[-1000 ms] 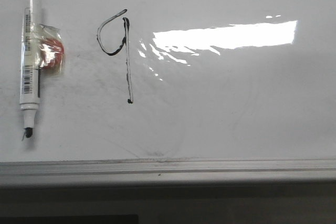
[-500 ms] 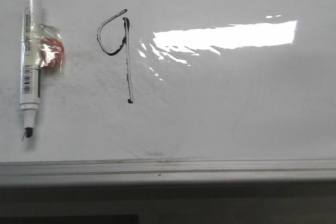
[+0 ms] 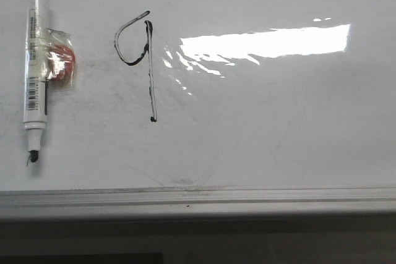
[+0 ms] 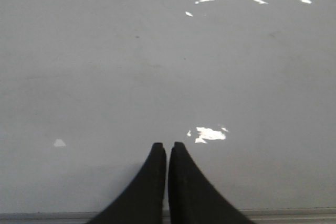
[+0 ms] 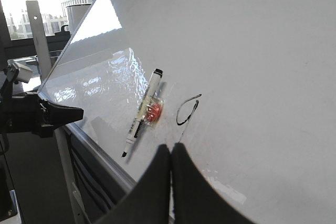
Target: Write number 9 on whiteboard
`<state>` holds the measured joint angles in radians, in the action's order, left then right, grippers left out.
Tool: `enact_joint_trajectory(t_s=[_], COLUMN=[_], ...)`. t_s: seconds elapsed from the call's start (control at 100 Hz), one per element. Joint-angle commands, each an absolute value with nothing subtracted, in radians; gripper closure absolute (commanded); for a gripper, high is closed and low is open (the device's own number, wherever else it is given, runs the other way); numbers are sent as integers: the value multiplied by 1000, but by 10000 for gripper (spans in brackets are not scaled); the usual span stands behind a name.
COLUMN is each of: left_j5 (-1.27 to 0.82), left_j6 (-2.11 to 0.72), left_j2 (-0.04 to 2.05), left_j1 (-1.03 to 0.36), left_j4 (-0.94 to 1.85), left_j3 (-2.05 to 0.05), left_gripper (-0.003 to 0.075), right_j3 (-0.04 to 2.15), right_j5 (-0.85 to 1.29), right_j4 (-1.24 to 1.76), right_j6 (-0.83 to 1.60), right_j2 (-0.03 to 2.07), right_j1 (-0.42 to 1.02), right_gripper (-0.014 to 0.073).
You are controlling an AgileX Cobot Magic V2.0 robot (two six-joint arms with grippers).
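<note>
board [image 3: 278, 140]: glossy white, glare band upper right, grey frame [image 3: 198, 197] along near edge | 9 [image 3: 139, 60]: black, left of centre, loop up, tail toward frame | marker [image 3: 36, 69]: uncapped, lying left of 9, apart, red piece taped on | left gripper [image 4: 167, 153]: fingers together, empty | right gripper [image 5: 171, 153]: fingers together, empty

Whiteboard [image 3: 278, 128]: bare right of the number 9 [image 3: 139, 60] and below it to the frame. Obstruction: uncapped marker [image 3: 36, 60] with taped red piece, lying left of the 9, apart.
</note>
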<state>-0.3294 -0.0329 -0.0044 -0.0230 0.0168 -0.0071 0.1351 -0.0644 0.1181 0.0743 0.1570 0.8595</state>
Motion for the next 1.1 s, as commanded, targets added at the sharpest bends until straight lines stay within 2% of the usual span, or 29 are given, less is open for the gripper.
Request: enact_joint_trajectory(t_s=[0.0,0.26,0.48,0.54,0.66,0.8,1.09], left_j5=[-284,-284,-284,-284,-284,-284,-284], left_j6=[-35,-35,-35,-35,-35,-35,-35], left_j2=[-32,-32,-32,-32,-32,-32,-32], left_j1=[-21,-21,-21,-21,-21,-21,-21], left_j4=[17,17,17,17,17,17,17], left_j3=[34,34,34,34,34,34,34], left_gripper=[741,741,741,741,741,741,741], right_j3=[160,156,63,46,18,-24,-24], right_j5=[-151,-200,-603,-646,-616,-561,-215], right_j4=[108,96,-87,-86,-76,-74,-74], right_j6=[82,82,82,82,56,-82,-159], right_j2=[165,165,165,165,165,165,114], right_j1=[858,855,759,708,576,384,42], right_gripper=[663,663,663,663,663,663,663])
